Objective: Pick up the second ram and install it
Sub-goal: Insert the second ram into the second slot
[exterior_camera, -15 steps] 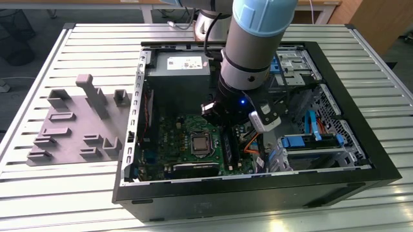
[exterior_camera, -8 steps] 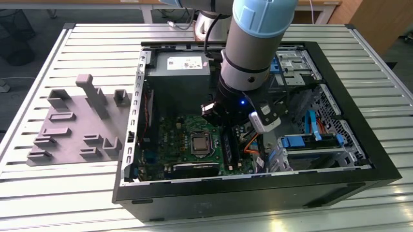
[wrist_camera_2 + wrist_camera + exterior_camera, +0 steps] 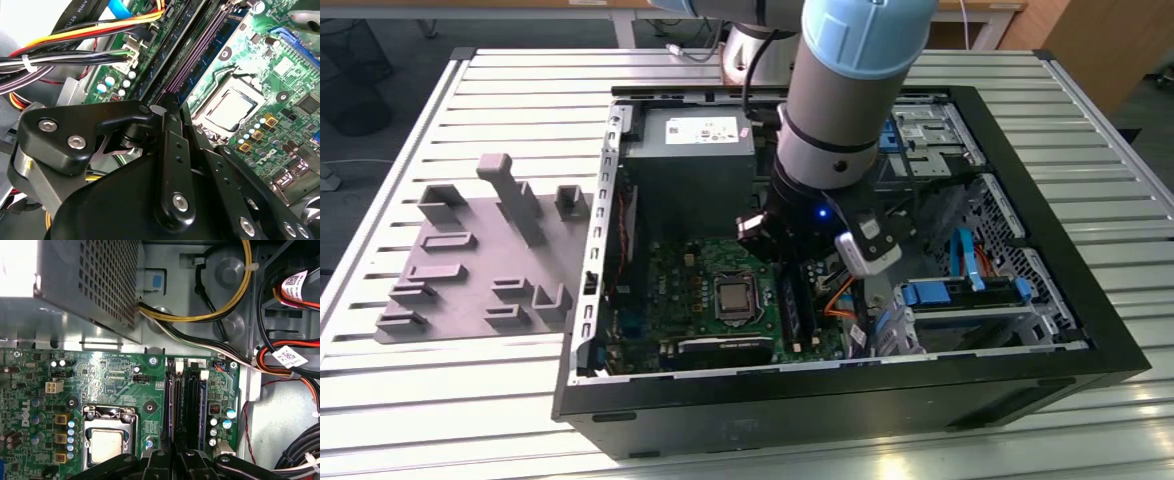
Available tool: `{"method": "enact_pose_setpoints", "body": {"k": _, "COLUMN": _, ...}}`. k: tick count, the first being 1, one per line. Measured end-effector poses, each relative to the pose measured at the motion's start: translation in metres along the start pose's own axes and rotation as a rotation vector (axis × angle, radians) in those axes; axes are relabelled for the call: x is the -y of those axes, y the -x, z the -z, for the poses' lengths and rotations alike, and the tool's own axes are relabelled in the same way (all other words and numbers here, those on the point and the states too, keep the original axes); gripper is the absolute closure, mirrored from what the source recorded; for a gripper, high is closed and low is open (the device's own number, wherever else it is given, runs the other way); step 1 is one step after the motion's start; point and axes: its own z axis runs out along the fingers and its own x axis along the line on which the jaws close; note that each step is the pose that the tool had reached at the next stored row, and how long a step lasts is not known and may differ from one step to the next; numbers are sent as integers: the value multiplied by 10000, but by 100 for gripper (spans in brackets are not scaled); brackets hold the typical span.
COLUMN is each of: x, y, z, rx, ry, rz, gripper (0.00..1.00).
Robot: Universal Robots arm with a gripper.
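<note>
Black gripper [image 3: 172, 107] up close, jaws clenched edge-on over the memory slots, apparently pressing the thin blue-green second ram [image 3: 202, 407] beside the green motherboard's [image 3: 115, 375] processor. Light, stiff, fragile: hold its long edges.

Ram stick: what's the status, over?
Gripper low over the motherboard. Ram upright in a slot, in line with it. Cables lie aside, not in the way.
</note>
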Motion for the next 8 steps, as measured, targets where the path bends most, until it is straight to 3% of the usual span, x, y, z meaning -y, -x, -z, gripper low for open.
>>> {"method": "enact_pose_setpoints", "body": {"k": 8, "x": 11, "y": 32, "z": 1, "rx": -1, "ry": 4, "rz": -70, "gripper": 86}}
